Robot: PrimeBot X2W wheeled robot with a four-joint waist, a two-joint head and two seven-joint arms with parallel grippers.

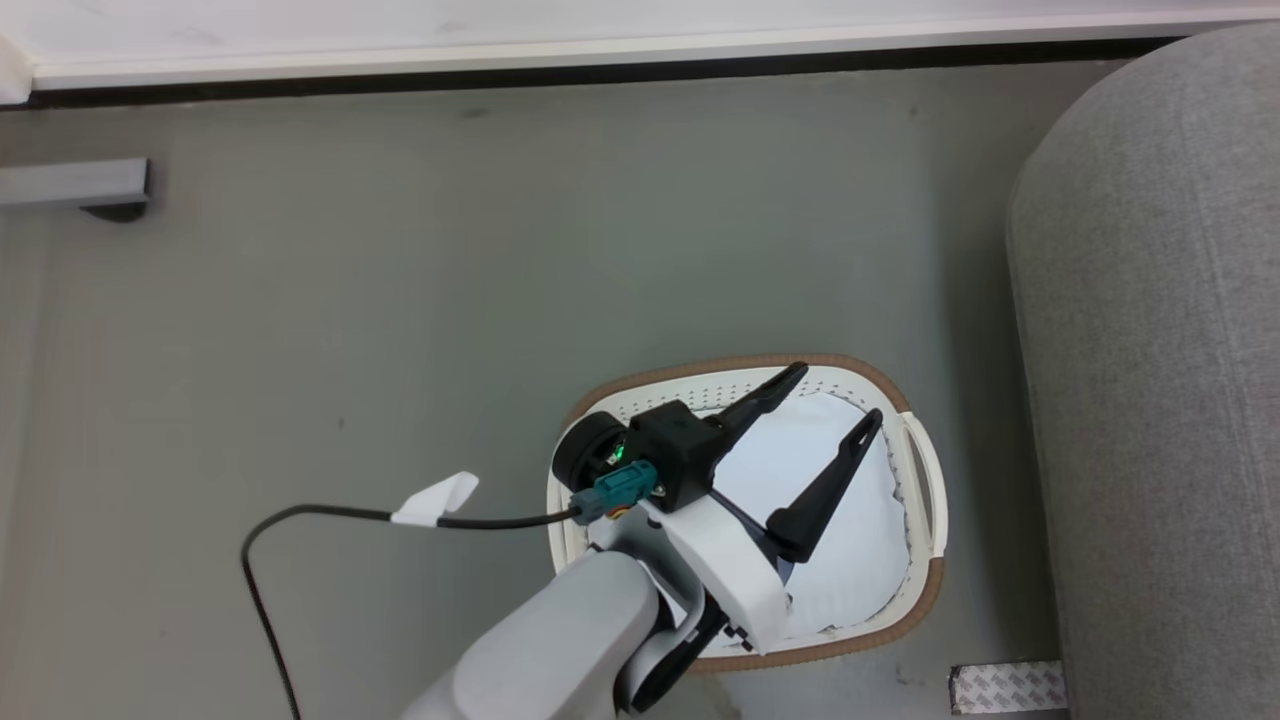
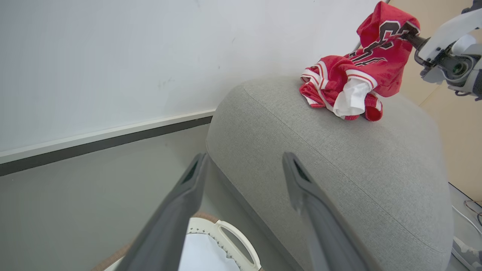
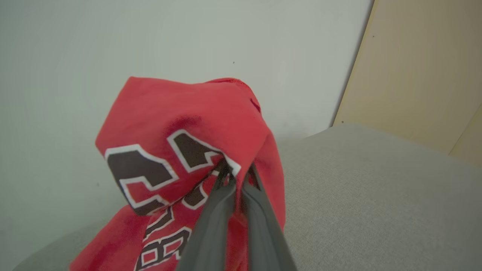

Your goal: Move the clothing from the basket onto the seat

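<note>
The red clothing [image 2: 354,82] lies bunched on top of the light-grey seat [image 2: 339,162], white trim showing. Its upper part, the jersey [image 3: 180,150] with black-and-white lettering, is held up off the cushion by my right gripper [image 3: 235,175], which is shut on the fabric; the same gripper [image 2: 407,36] appears at the top right of the left wrist view. My left gripper [image 1: 835,400] hangs open over the cream basket [image 1: 740,362], nothing between its fingers [image 2: 290,165]. Inside the basket I see a white sheet. The seat [image 1: 1150,400] stands just right of the basket.
A black cable [image 1: 300,512] with a white tag [image 1: 437,498] hangs from my left arm above the grey floor left of the basket. A grey bar [image 1: 75,183] juts in at far left. A white wall with dark skirting [image 1: 600,75] runs behind. A silver patch [image 1: 1008,688] lies on the floor by the seat.
</note>
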